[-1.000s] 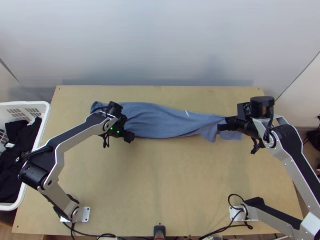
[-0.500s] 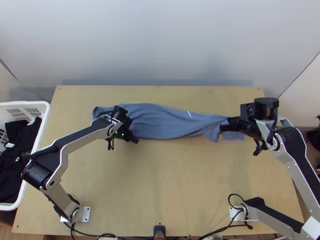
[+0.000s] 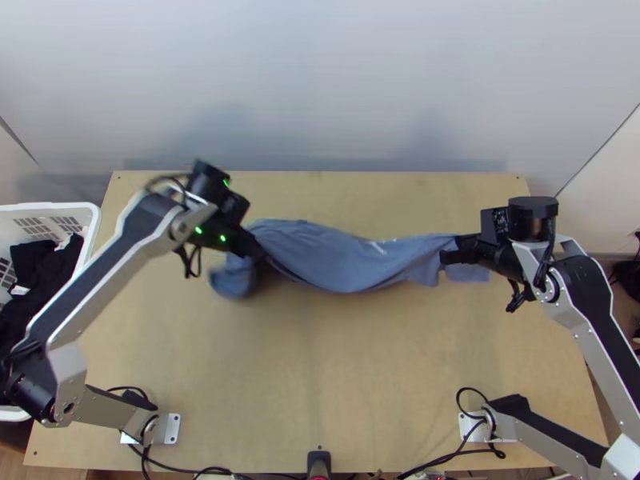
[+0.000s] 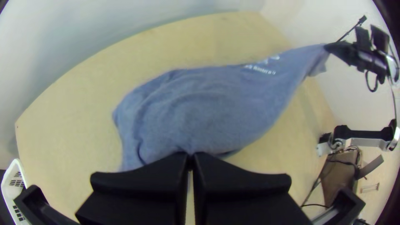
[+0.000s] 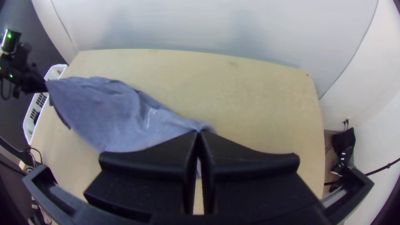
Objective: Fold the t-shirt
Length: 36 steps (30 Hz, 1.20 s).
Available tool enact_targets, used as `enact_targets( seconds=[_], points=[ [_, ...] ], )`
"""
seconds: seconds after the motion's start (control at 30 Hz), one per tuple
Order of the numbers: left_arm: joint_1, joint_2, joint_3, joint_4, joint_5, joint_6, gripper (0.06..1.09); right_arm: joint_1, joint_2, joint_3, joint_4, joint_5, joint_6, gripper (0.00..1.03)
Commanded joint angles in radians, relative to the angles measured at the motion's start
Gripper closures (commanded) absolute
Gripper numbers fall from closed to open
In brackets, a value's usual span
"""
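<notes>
- T-shirt: blue-grey, small white print toward its right part.
- Gathered into a long, uneven band across the worktop's far half, creased.
- One end pinched in left pincer, other in right pincer; middle sags between.
- Loose cloth hangs by both grips.

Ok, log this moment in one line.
left hand: gripping t-shirt | right hand: gripping its end | t-shirt: slung between them | fold: unfinished
</notes>
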Motion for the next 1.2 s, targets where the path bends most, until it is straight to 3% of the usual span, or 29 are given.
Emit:
enact_targets(
  seconds=[0.0,0.07,0.13,0.27,0.37,0.4,0.43,0.47,0.5,0.53,0.9,1.17],
  points=[
    [0.032,0.006,0.577,-0.355,0.178,-0.112,1.05,0.008,0.014,0.015,0.008,0.0,-0.002,1.0],
    [0.176,0.054,0.724,-0.334,0.339,-0.237,1.05,0.01,0.019,0.018,0.008,0.0,-0.003,1.0],
    [0.322,0.092,0.739,-0.248,0.47,-0.355,1.05,0.016,0.025,0.021,0.008,0.0,-0.003,1.0],
    [0.536,0.319,0.733,-0.242,0.478,-0.384,1.05,0.028,0.031,0.028,0.008,-0.002,-0.003,1.0],
    [0.611,0.439,0.661,-0.251,0.458,-0.335,1.05,0.033,0.031,0.03,0.008,-0.002,-0.002,1.0],
    [0.619,0.459,0.64,-0.274,0.456,-0.301,0.99,0.033,0.031,0.027,0.007,-0.002,-0.002,1.0],
    [0.622,0.469,0.618,-0.299,0.456,-0.261,0.82,0.033,0.031,0.027,0.004,-0.002,-0.002,1.0],
    [0.621,0.471,0.59,-0.308,0.456,-0.247,0.6,0.033,0.031,0.025,0.002,-0.002,-0.002,1.0],
    [0.619,0.471,0.563,-0.328,0.456,-0.243,0.29,0.033,0.03,0.022,0.001,-0.002,-0.003,1.0],
    [0.615,0.469,0.543,-0.339,0.458,-0.235,0.11,0.033,0.03,0.019,0.001,-0.002,-0.003,1.0],
    [0.524,0.348,0.302,-0.257,0.444,-0.181,0.11,0.036,0.051,0.021,0.005,-0.003,0.0,1.0],
    [0.361,0.215,0.011,-0.118,0.31,-0.123,0.11,0.028,0.053,0.007,0.008,-0.003,0.001,1.0]
  ],
)
